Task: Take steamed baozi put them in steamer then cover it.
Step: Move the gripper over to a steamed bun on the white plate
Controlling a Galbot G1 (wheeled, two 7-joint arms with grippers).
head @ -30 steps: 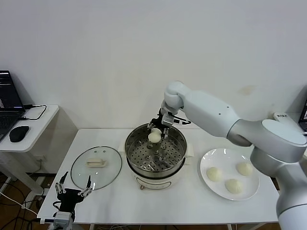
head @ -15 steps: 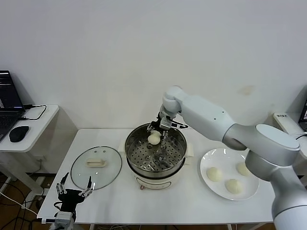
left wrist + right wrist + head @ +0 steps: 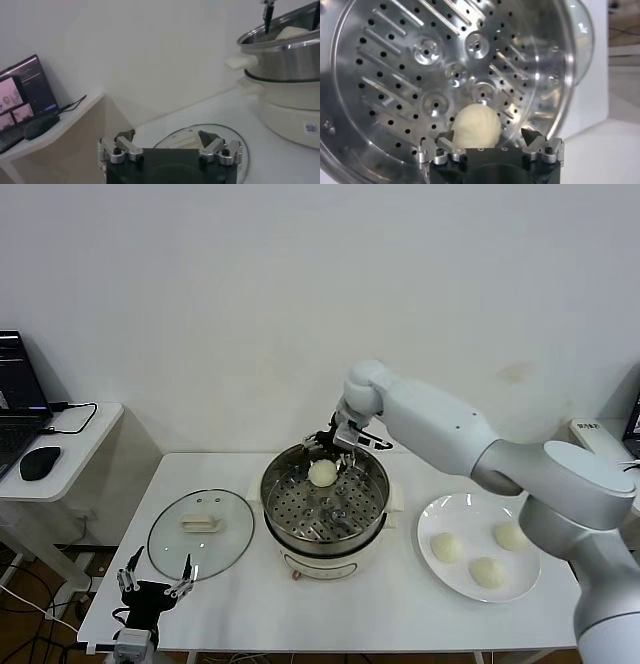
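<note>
One bun (image 3: 322,473) in the steamer (image 3: 300,529), on the holey tray, at the far side by the back wall. Three more buns (image 3: 446,547) waiting on the plate (image 3: 430,519), on the table (image 3: 350,614) just right of the steamer.

Right gripper (image 3: 328,446) just above the bun in the pot, wide open, squeezing nothing. From the right wrist view: bun (image 3: 476,126) right between the two open fingers of the right gripper (image 3: 486,135), resting on the tray on its own. Probably a drop just done.

Next, most likely: up and out of the pot, then over to the plate. Plate to the right of the gripper and closer to the robot, on the right arm's own side. Much nearer to the right arm than to the left. Round buns, no long side, so fine to pinch from any way.

Left gripper (image 3: 153,572) parked low at the near left corner of the table, open and empty. Lid (image 3: 200,534) flat on the table just past it, left of the steamer. Closer to the left arm for covering later.
</note>
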